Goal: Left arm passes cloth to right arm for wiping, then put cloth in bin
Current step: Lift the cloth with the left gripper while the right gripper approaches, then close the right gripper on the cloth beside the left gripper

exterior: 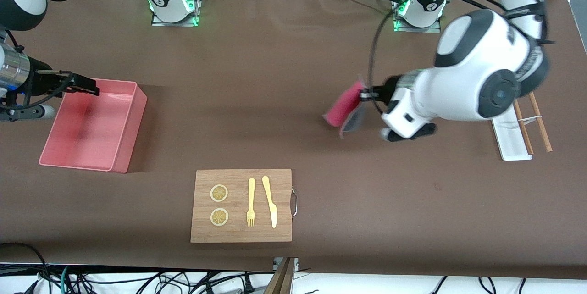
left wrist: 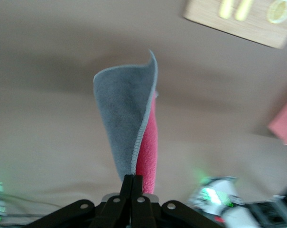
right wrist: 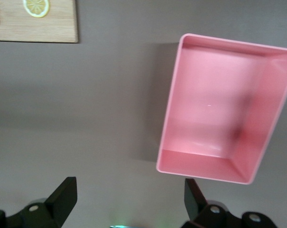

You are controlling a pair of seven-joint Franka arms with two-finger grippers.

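Note:
My left gripper (exterior: 367,95) is shut on the cloth (exterior: 345,106) and holds it up over the bare table, toward the left arm's end. In the left wrist view the cloth (left wrist: 129,123) hangs from the closed fingertips (left wrist: 133,181), grey face beside magenta face. My right gripper (exterior: 87,85) is open and empty, over the edge of the salmon-pink bin (exterior: 91,125) at the right arm's end. The right wrist view shows the empty bin (right wrist: 219,104) and the spread fingers (right wrist: 62,197).
A wooden board (exterior: 241,205) with two lemon slices, a fork and a knife lies near the front camera. A white tray (exterior: 509,138) with chopsticks lies at the left arm's end.

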